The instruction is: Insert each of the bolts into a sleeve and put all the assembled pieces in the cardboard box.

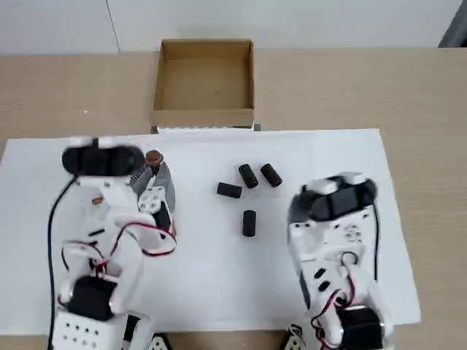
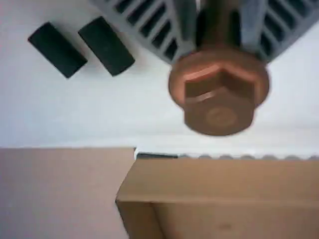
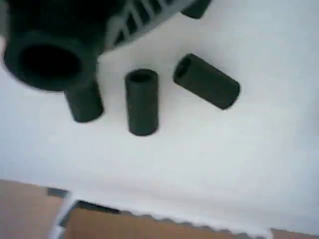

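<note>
My left gripper [image 1: 154,166] is shut on a copper bolt [image 1: 153,157], which it holds over the white sheet in front of the cardboard box [image 1: 203,115]. In the left wrist view the bolt's hex head [image 2: 219,94] points toward the box wall [image 2: 224,184], with the gripper [image 2: 218,27] clamped on its shank. My right gripper [image 3: 67,30] is shut on a black sleeve [image 3: 47,62] whose open bore faces the camera. Several loose black sleeves lie mid-sheet, among them one [image 1: 248,176], another [image 1: 229,190] and a third [image 1: 249,222].
The white sheet [image 1: 211,284] covers the wooden table [image 1: 423,95] in front of the box. The right arm's body [image 1: 332,200] stands to the right of the loose sleeves. Two sleeves [image 2: 57,50] [image 2: 105,46] lie beside the left gripper.
</note>
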Controlling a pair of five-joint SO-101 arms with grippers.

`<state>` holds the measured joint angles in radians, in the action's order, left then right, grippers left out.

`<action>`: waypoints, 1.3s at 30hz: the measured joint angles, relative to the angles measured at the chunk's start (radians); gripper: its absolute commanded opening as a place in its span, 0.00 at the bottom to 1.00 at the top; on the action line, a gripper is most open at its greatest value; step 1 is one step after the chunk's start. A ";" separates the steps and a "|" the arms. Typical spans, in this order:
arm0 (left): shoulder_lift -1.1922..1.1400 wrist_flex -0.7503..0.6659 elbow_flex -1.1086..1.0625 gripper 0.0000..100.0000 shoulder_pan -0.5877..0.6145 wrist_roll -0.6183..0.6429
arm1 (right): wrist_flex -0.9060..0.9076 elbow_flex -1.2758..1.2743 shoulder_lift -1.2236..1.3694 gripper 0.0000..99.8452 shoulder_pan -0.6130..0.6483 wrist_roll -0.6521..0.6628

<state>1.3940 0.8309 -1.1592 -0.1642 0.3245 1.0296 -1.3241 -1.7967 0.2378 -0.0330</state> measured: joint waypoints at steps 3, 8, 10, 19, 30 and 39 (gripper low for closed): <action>0.127 -0.051 -0.104 0.01 0.000 0.000 | -0.048 -0.048 -0.003 0.00 0.055 0.000; 0.338 -0.068 -0.236 0.01 0.000 0.040 | -0.149 -0.126 -0.003 0.00 0.144 0.000; 0.393 -0.068 -0.264 0.01 0.000 0.080 | -0.187 -0.164 -0.003 0.00 0.178 0.000; 0.407 -0.112 -0.264 0.01 0.000 0.258 | -0.238 -0.236 -0.003 0.00 0.318 0.000; 0.408 -0.212 -0.272 0.01 -0.164 0.273 | -0.249 -0.262 -0.003 0.00 0.448 0.040; 0.408 -0.212 -0.272 0.01 -0.258 0.273 | -0.330 -0.262 -0.003 0.00 0.453 0.160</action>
<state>1.8021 0.6191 -1.4308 -0.4219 0.5976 0.6997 -1.5865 -1.7998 0.6905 0.1266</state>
